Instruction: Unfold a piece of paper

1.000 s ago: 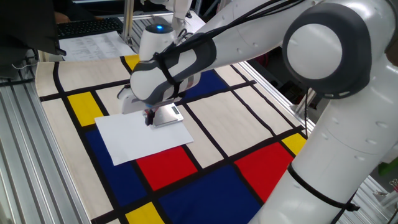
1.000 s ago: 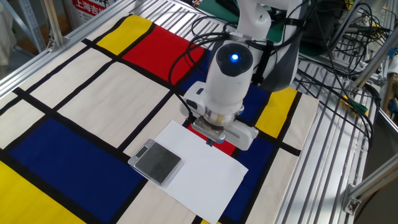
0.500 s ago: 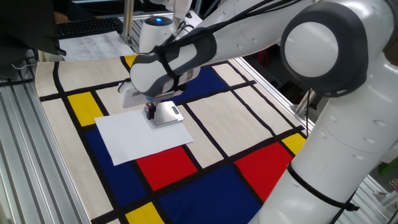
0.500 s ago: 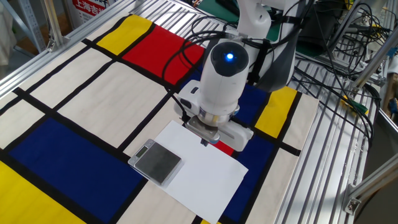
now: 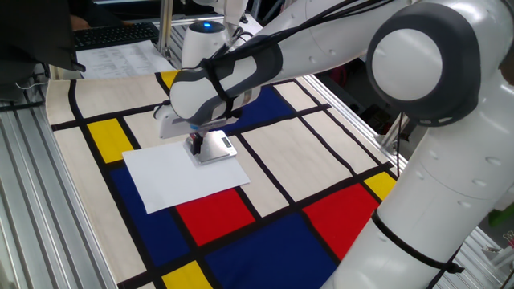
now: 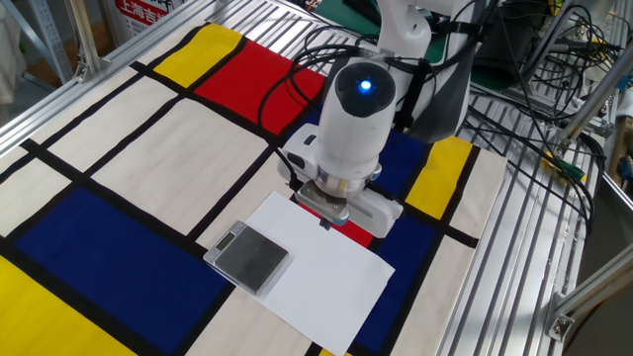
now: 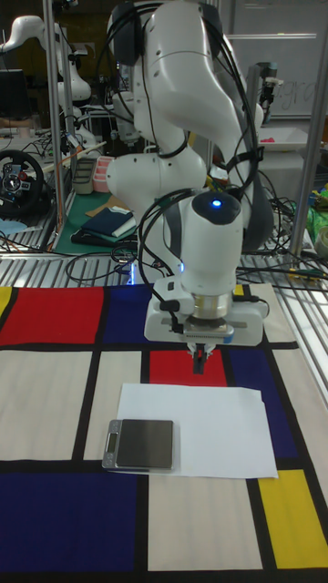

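Piece of paper (image 7: 210, 428) flat on the cloth (image 7: 55, 392), long axis left-right in tall view, scale (image 7: 138, 444) on its corner, gripper (image 7: 199, 365) closed, empty, above far edge.

The wrist housing is covering the gripper (image 6: 326, 220) in the other fixed view, so the jaw gap is not showing. A grey scale (image 7: 138, 444) is hiding one corner of the piece of paper (image 7: 219, 429). Picture edges are cutting off the cloth (image 5: 321, 152) at its corners
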